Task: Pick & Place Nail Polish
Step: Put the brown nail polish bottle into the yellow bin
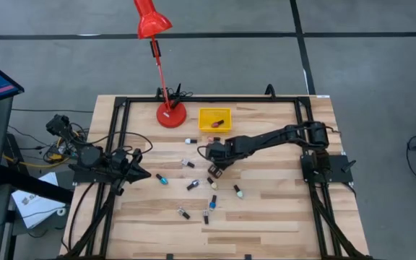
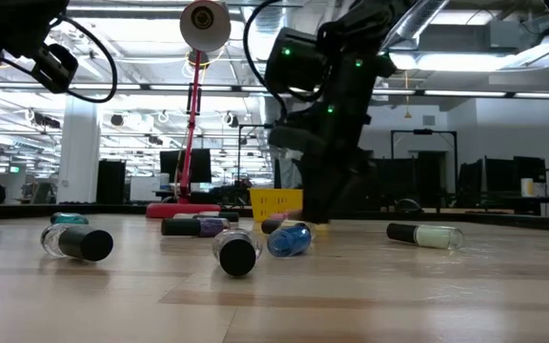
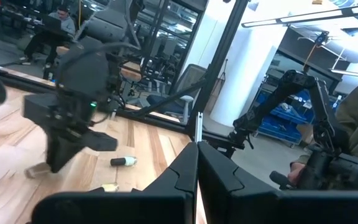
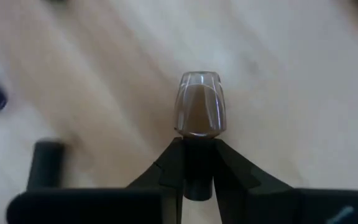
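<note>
Several tiny nail polish bottles lie on their sides on the wooden table, among them a teal one point(image 1: 162, 179), a pale green one point(image 1: 237, 192) and a blue one point(image 2: 289, 239). My right gripper point(image 4: 197, 144) reaches to the table's middle point(image 1: 213, 171), pointing steeply down, and is shut on a brown nail polish bottle point(image 4: 199, 106). My left gripper point(image 3: 197, 155) waits shut at the table's left side point(image 1: 144, 175), touching nothing. My right gripper pinches the brown bottle's dark cap point(image 4: 197, 163) between its two fingers. The fingers come from above, slanting down, and lie along the bottle. The glass body point(image 4: 199, 102) sticks out beyond the fingertips toward the table. Whether it is clear of the wood I cannot tell.
A small yellow bin point(image 1: 214, 119) with a bottle in it stands at the far middle, beside a red desk lamp's base point(image 1: 170, 114). Black frame rails run along the table's left, right and far sides. Bare wood lies near the front edge.
</note>
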Controlling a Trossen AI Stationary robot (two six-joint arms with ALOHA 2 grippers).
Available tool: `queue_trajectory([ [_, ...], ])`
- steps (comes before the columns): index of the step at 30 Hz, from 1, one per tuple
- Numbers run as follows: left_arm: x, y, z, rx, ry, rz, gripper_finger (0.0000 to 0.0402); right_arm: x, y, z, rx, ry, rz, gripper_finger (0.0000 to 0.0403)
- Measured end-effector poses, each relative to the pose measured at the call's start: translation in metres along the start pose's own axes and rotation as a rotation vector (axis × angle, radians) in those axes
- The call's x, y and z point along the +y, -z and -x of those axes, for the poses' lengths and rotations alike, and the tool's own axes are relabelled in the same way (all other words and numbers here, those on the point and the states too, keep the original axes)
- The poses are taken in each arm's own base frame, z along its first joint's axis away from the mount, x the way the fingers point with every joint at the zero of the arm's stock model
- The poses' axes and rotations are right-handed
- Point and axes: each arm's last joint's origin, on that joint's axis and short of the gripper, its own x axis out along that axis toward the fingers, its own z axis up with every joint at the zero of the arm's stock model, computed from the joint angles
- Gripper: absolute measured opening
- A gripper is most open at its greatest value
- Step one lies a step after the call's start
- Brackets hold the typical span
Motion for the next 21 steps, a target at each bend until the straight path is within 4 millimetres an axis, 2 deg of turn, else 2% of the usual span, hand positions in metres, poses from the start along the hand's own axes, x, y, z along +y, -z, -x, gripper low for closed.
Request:
queue_trajectory([
  [3,0.0,0.0,0.0,-0.003,0.001,0.002,0.0002,-0.001,-0.006,0.012,-0.027,-0.042,0.01,0.0048],
  [7,0.0,0.0,0.0,-0.004,0.002,0.002,0.0002,-0.002,-0.014,0.038,-0.076,-0.157,0.052,0.0049],
  [14,0.0,-0.001,0.0,-0.011,0.004,0.006,0.0002,-0.027,-0.04,0.123,-0.32,-0.411,0.078,0.005],
  [21,0.0,-0.001,0.0,-0.012,0.004,0.006,0.0002,-0.055,-0.048,0.201,-0.565,-0.676,0.125,0.0051],
])
